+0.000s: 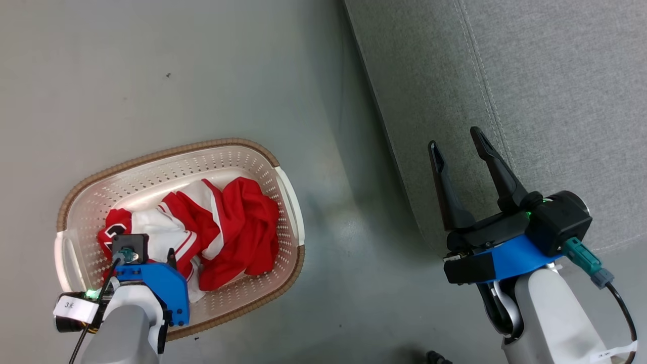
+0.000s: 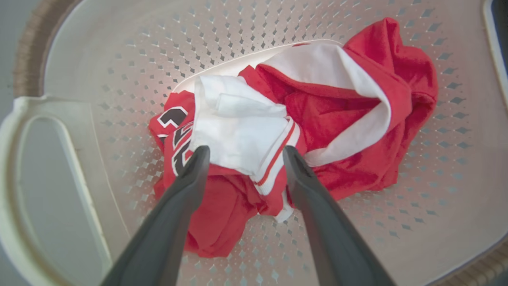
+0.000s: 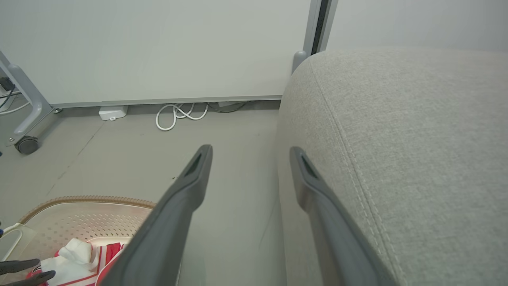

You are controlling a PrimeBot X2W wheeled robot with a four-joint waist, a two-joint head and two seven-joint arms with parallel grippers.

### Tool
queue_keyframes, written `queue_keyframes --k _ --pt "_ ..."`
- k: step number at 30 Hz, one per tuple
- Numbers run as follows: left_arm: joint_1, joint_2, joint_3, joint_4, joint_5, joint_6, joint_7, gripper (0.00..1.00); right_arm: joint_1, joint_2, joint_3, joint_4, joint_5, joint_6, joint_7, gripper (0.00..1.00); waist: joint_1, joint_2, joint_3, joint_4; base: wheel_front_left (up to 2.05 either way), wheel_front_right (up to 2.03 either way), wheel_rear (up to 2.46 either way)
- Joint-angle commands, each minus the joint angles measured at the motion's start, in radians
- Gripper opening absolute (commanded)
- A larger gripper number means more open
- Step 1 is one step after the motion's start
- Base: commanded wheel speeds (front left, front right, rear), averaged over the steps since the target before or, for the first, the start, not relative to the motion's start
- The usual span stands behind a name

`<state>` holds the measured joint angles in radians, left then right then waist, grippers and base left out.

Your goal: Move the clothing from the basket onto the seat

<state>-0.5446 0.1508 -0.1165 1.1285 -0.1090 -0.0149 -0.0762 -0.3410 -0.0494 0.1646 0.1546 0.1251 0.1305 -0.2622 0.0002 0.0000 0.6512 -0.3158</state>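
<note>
head looks down; all views share basket (image 1: 151, 174).

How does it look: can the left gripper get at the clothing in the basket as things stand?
Likely yes. The left gripper is open and inside the basket, its fingers either side of a white fold of the clothing, with nothing in between. Whether they touch it, I cannot tell.

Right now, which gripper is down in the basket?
The left gripper: its open fingers flank a white fold of the clothing inside the basket. The right gripper hangs open by the seat.
</note>
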Motion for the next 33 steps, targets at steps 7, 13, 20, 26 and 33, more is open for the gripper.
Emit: queue_keyframes --k 7,13,20,26,33 --pt "-0.057 -0.008 0.027 0.066 -0.043 0.022 0.056 1.00 -0.025 -0.002 0.011 -0.006 0.029 0.000 -0.004 1.00 -0.0002 0.0000 0.035 -0.014 0.00 0.00 0.00" --pt "-0.080 -0.009 0.031 0.089 -0.062 0.039 0.070 1.00 -0.033 -0.002 0.017 -0.012 0.045 0.000 -0.004 1.00 -0.0002 0.0000 0.062 -0.025 0.00 0.00 0.00" --pt "-0.104 -0.003 0.031 0.101 -0.077 0.044 0.056 1.00 -0.038 -0.002 0.027 -0.020 0.056 0.000 -0.004 1.00 -0.0002 0.0000 0.092 -0.050 0.00 0.00 0.00" --pt "-0.117 0.025 0.029 0.116 -0.087 0.035 0.045 1.00 -0.035 -0.002 0.033 -0.028 0.067 0.000 -0.004 1.00 -0.0002 0.0000 0.113 -0.068 0.00 0.00 0.00" --pt "-0.137 0.050 0.019 0.131 -0.091 0.022 0.036 0.49 -0.034 -0.002 0.039 -0.033 0.077 0.000 -0.004 1.00 -0.0002 0.0000 0.132 -0.075 0.00 0.00 0.00"
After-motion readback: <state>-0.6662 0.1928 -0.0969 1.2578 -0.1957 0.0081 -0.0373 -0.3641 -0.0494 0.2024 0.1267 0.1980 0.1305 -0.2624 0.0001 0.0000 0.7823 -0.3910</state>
